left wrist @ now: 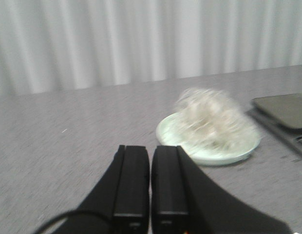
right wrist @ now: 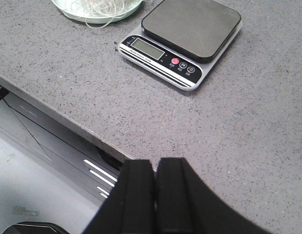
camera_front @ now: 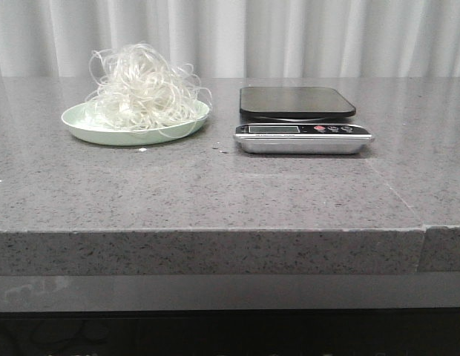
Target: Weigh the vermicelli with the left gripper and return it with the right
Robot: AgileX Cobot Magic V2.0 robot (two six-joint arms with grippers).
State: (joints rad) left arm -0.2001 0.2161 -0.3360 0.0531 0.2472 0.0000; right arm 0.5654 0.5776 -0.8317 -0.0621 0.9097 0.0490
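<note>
Nothing has been lifted yet: the vermicelli [camera_front: 145,87] sits heaped on the pale green plate [camera_front: 81,126], just beside the scale [camera_front: 300,119] on its display-left side, and the scale's black platform [camera_front: 297,101] is bare — so by my read this is the very opening of the weighing step. The left end effector [left wrist: 150,183] hangs over the table [camera_front: 215,193], well short of the plate, its two black fingers pressed together with only a hairline seam between them and nothing held. The right end effector [right wrist: 156,195] is likewise closed up and empty, hovering near the table's front edge, well back from the scale. What comes next, I'd judge, is for the left one to spread its fingers, travel to the plate, and come down into the middle of that fluffy tangle — a loose mass like this could shed strands on the way across to the platform, so a deep, central bite looks wise. Now the views: the front camera gives the clean side-by-side of plate and scale but shows neither arm at all. The left wrist camera supplies that arm's closed fingers and its line toward the noodles, though the picture is blurred. The right wrist camera alone looks down on the scale's display [right wrist: 147,48] and its buttons [right wrist: 182,65], too small to read, plus a few strands trailing over the plate's rim.
</note>
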